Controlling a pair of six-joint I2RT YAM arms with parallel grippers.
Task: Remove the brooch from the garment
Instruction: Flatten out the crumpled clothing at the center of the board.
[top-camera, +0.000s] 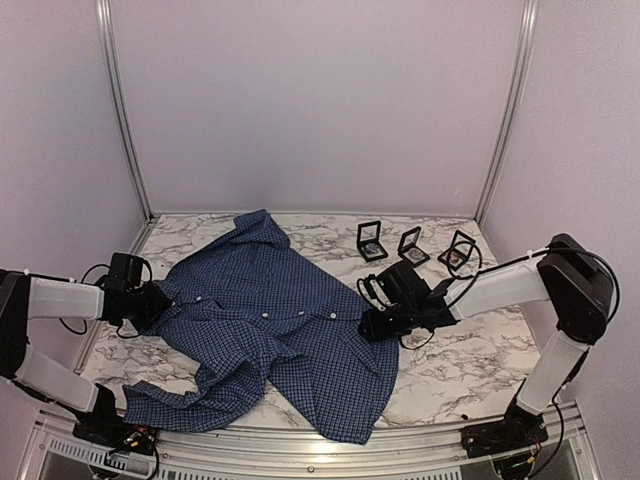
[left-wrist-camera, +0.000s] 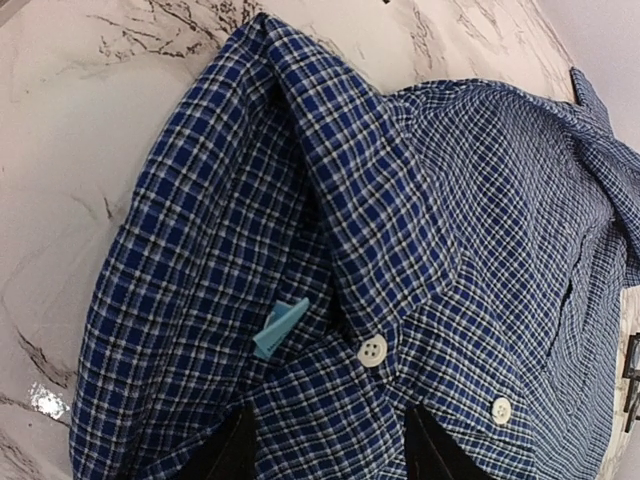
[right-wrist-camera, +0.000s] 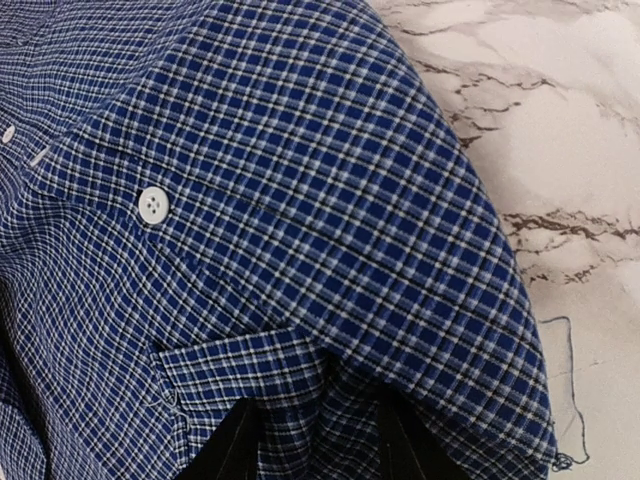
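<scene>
Black-fingered left hand (left-wrist-camera: 335, 450) astride collar of dark blue checked button-up shirt (top-camera: 270, 330), right hand (right-wrist-camera: 318, 445) astride its opposite edge — neither grip can be told, shirt spread on white marble bench (top-camera: 470, 355), brooch hidden.

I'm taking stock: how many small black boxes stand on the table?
3, in a row at the back right, beyond the shirt: left box, middle box, right box. The shirt could hide others.
</scene>
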